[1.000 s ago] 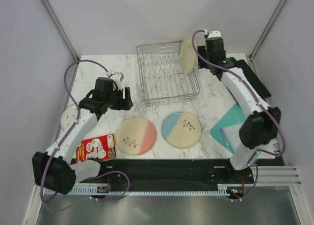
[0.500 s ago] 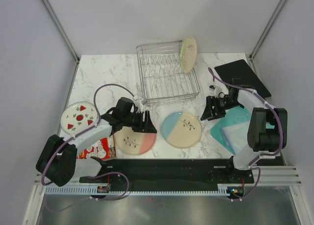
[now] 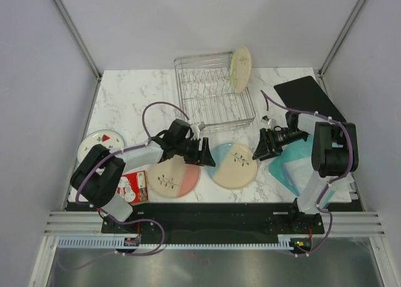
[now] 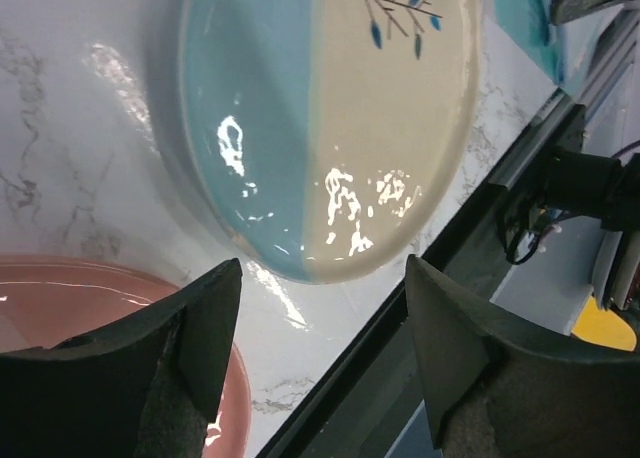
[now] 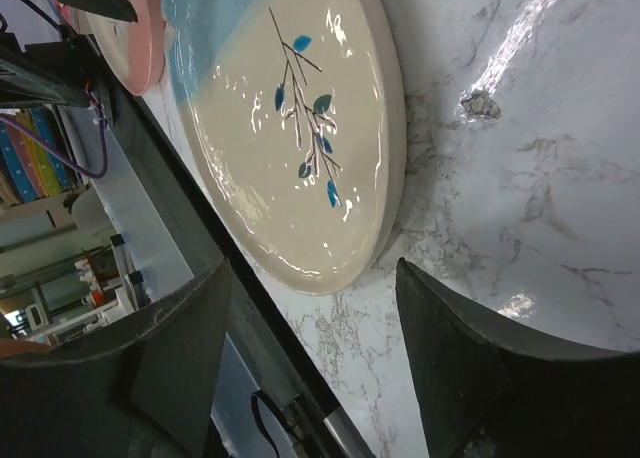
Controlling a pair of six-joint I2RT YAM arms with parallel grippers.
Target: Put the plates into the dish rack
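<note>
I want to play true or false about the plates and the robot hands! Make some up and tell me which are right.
1. The cream plate stands on edge in the dish rack. True.
2. The right gripper holds the blue plate in the air. False: it lies on the table, ungripped.
3. The left gripper is open and empty. True.
4. The pink plate is in the rack. False: it lies on the table beside the blue plate.

The blue plate (image 3: pixel 235 166) lies hemmed between the left gripper (image 3: pixel 208 155) and right gripper (image 3: pixel 258 148), with the pink plate (image 3: pixel 170 179) just beside it. The dish rack (image 3: pixel 213 96) is free except its far right corner, where a green plate (image 3: pixel 240 69) stands.
</note>
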